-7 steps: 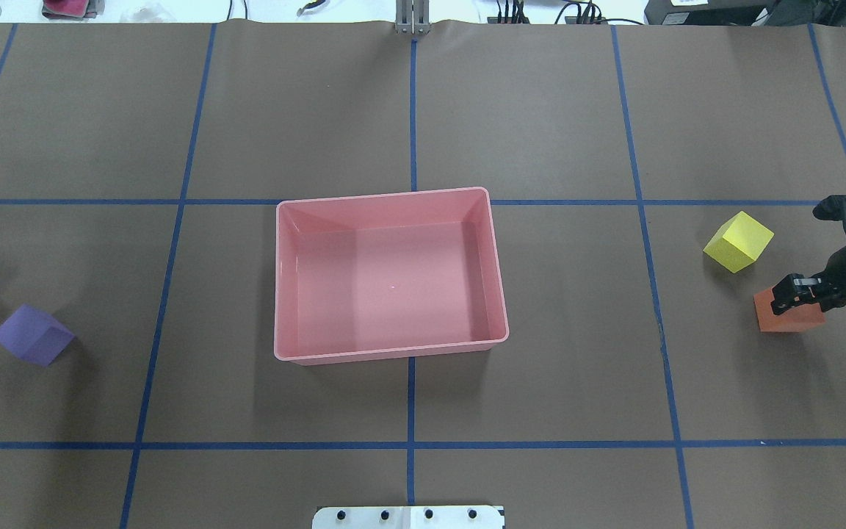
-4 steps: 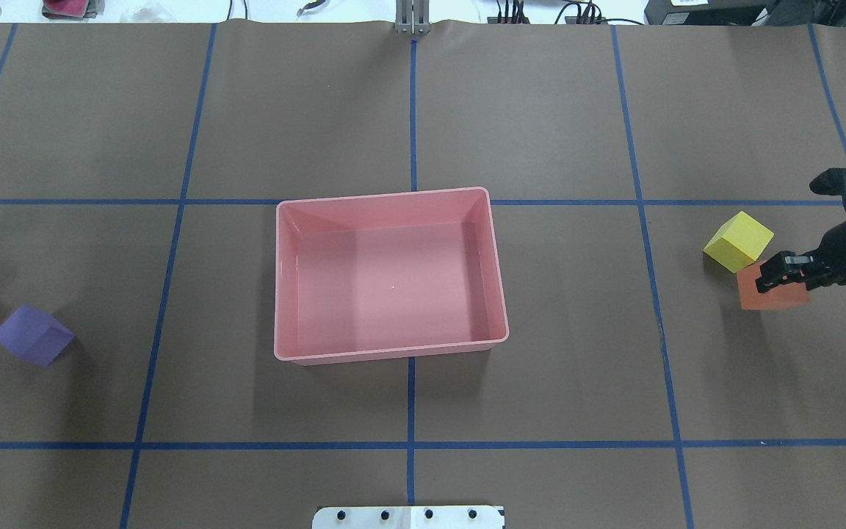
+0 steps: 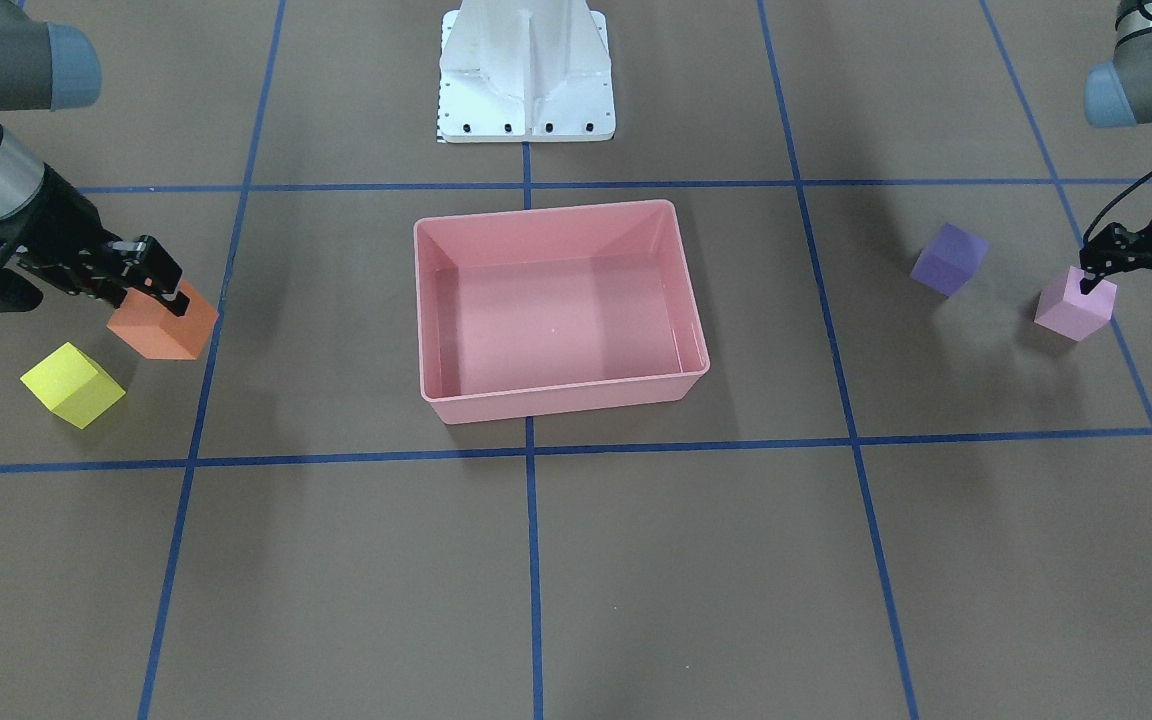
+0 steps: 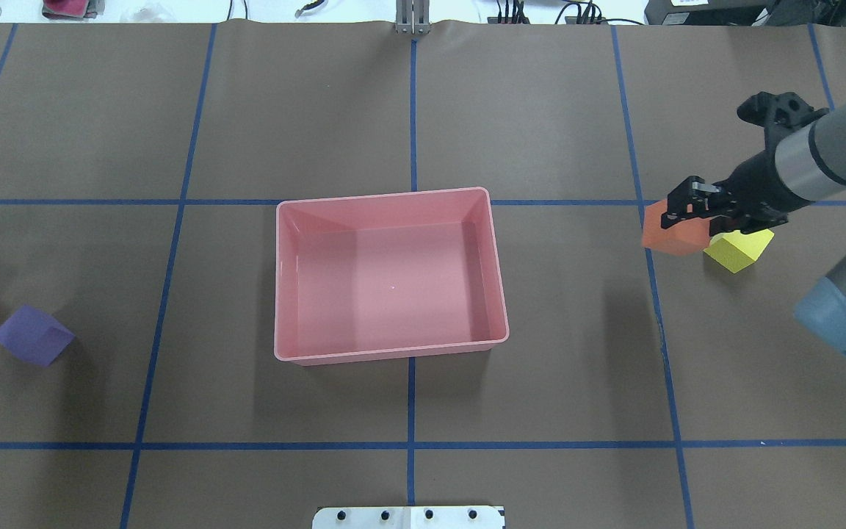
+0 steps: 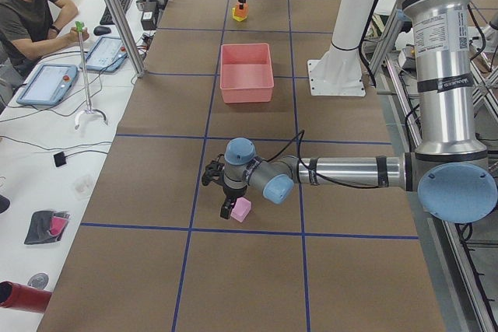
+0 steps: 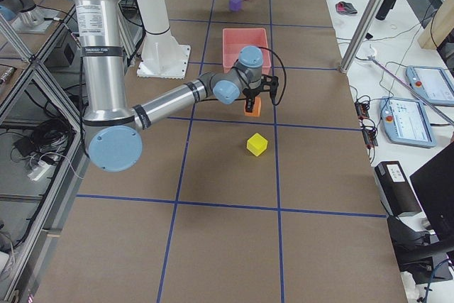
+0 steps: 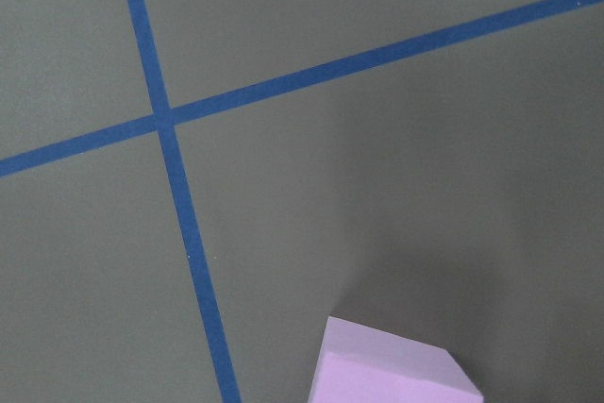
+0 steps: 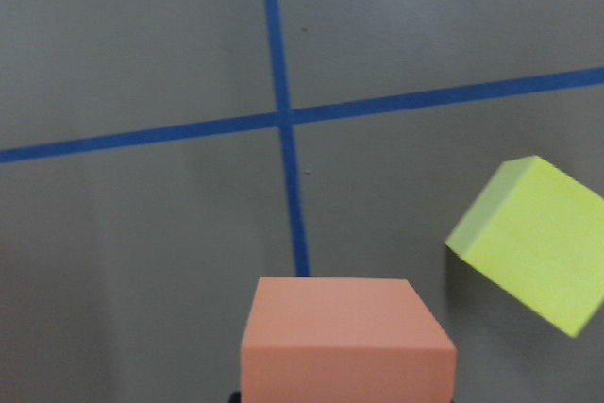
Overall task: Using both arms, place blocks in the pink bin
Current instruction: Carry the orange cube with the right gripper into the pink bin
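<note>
Between the right fingers (image 4: 693, 195) the orange block (image 4: 667, 236) is clamped by its upper part. It is carried clear of the surface (image 4: 540, 367), on the robot's right of the pink bin (image 4: 386, 195) and well apart from it. In the overhead view part of the yellow block (image 4: 746, 251) is covered by it, but the right wrist view shows the two apart.

The left fingers (image 3: 1087, 284) are spread apart at the light pink block (image 3: 1074, 310), which rests on the surface. One fingertip is seen at the block's top edge. Whether the block is properly bracketed cannot be told. The purple block (image 3: 948, 258) lies near it, on the bin's side, untouched.

The blocks are judged to be light, stiff and matte, so little squeeze should be needed and slipping is unlikely. Nothing about them looks fragile. Hold is best taken on two opposite flat faces, near their middle. A pinch across corners would probably let a block twist out. The light pink block is turned at an angle to the blue lines, so the fingers would need to be squared to its faces before they are brought together.

No block is seen in the pink bin, and all four remain outside it. Its walls are low and its opening is several blocks wide, so a release just above the floor is judged safe, though so light a block might bounce.
</note>
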